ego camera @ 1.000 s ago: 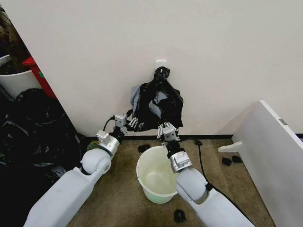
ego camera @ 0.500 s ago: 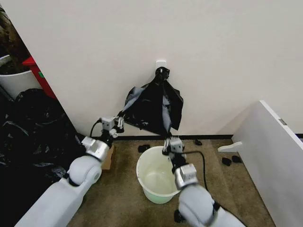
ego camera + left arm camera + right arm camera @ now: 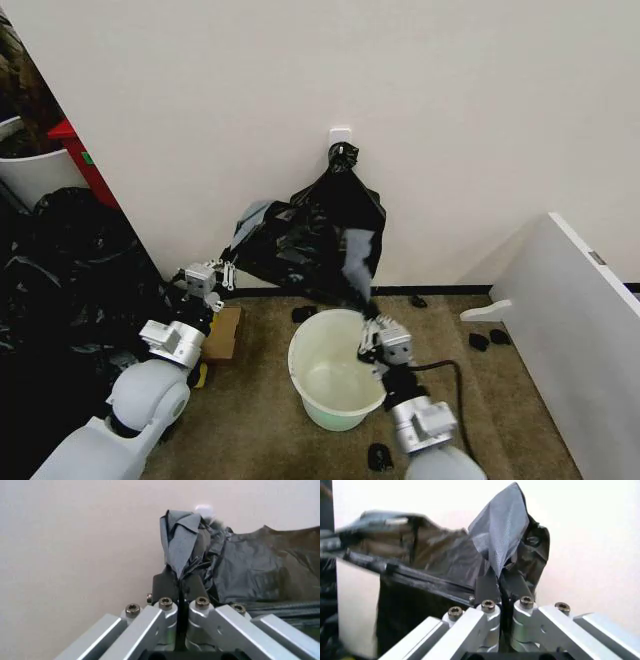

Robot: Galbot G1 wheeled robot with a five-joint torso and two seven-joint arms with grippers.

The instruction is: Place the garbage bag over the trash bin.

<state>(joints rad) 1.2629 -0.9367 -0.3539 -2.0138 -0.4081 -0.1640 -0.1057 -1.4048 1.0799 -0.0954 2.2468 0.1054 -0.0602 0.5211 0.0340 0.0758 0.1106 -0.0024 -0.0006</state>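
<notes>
While the garbage bag (image 3: 310,240) hangs from a white hook (image 3: 340,134) on the wall by its knotted top, both arms have a piece of it, so it's stretched into a wide fan shape against the wall. The left gripper (image 3: 222,272) is out to the robot's left, low by the wall, and it's got the bag's left corner pinched. In the left wrist view the fingers (image 3: 165,587) are pressed together on a folded greyish bit of plastic that sticks out past the tips. The right gripper (image 3: 372,318) is right over the far rim of the trash bin (image 3: 310,375), clamped on the bag's lower right corner, and the right wrist view shows the same deal: the pads (image 3: 487,587) are closed with a flap of shiny plastic poking out between them. The bin itself sits upright on the brownish carpet (image 3: 260,420), open and with nothing in it, just in front of the wall and under the bag's bottom edge. The bag isn't over the bin yet. Off to the left there's a big heap of black sacks (image 3: 60,290), and a small cardboard box (image 3: 222,332) next to the left arm.
</notes>
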